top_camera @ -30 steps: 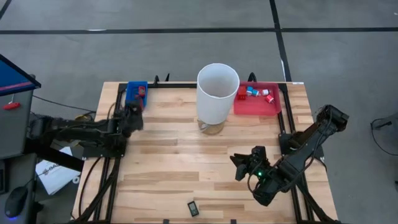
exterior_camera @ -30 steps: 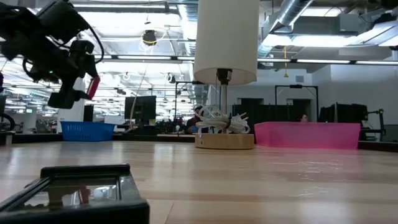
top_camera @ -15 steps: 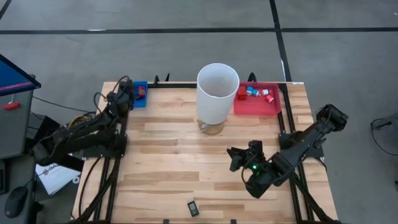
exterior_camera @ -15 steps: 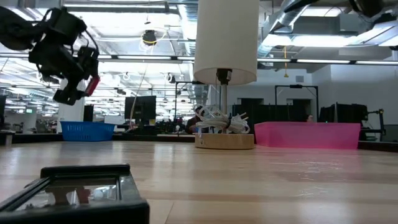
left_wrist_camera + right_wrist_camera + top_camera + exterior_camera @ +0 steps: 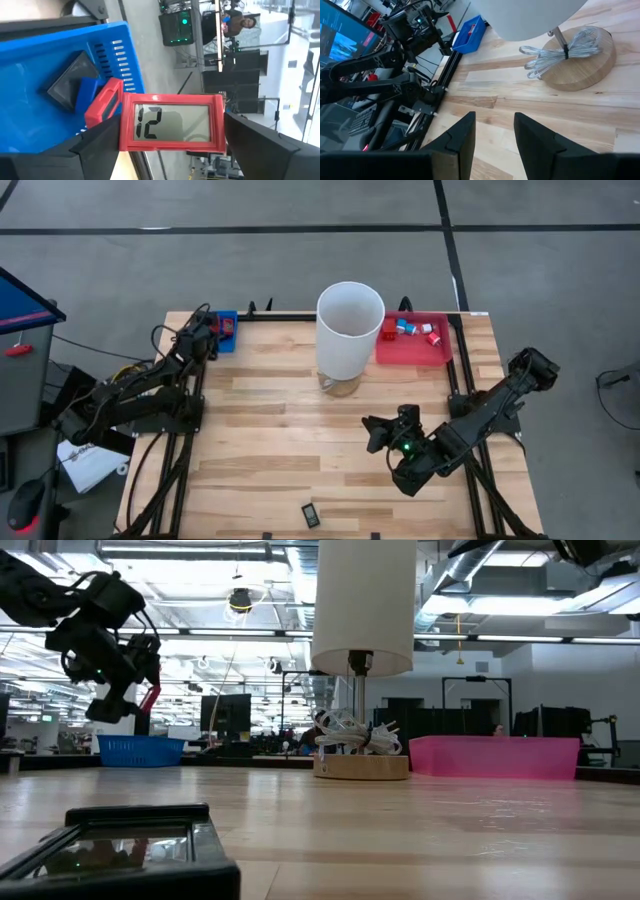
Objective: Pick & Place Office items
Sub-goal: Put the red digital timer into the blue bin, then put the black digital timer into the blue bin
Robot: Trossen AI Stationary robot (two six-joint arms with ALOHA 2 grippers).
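Above the blue tray (image 5: pixel 60 55), left fingers (image 5: pixel 172 150) grip a red display piece (image 5: pixel 170 122) — airborne.

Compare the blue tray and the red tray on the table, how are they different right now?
The blue tray sits at the table's far left corner, the red tray at the far right beside the lamp. The blue tray looks smaller from above; the red tray is wider. The left pincer holds a red clock above the blue tray, while no pincer is near the red tray. Both already hold small items.
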